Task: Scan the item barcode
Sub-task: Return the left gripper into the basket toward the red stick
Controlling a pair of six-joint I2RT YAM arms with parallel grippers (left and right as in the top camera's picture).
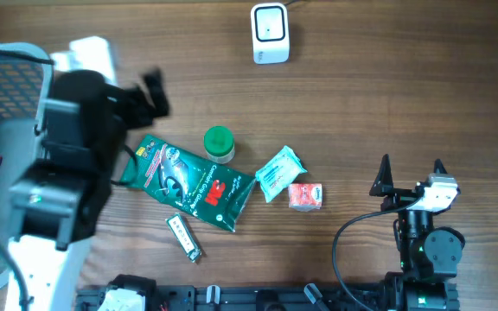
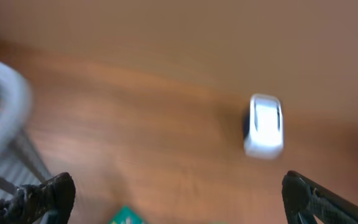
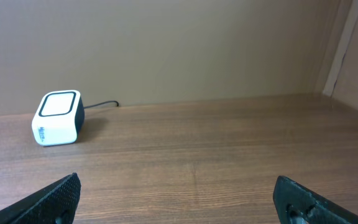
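Fingers (image 2: 45, 198) of the left gripper (image 2: 178, 200) were seen spread, nothing grasped; the right gripper (image 1: 411, 173) was likewise released and empty. Overhead, the pouch (image 1: 188, 183) was found at five o'clock from the left fingers, long axis ten-to-four. The left arm was judged nearer. The scanner (image 1: 269, 33) was placed at two o'clock.

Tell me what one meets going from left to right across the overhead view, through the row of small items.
In order: grey mesh basket → green foil pouch → pale turquoise crinkled packet → small red-orange packet → right gripper.
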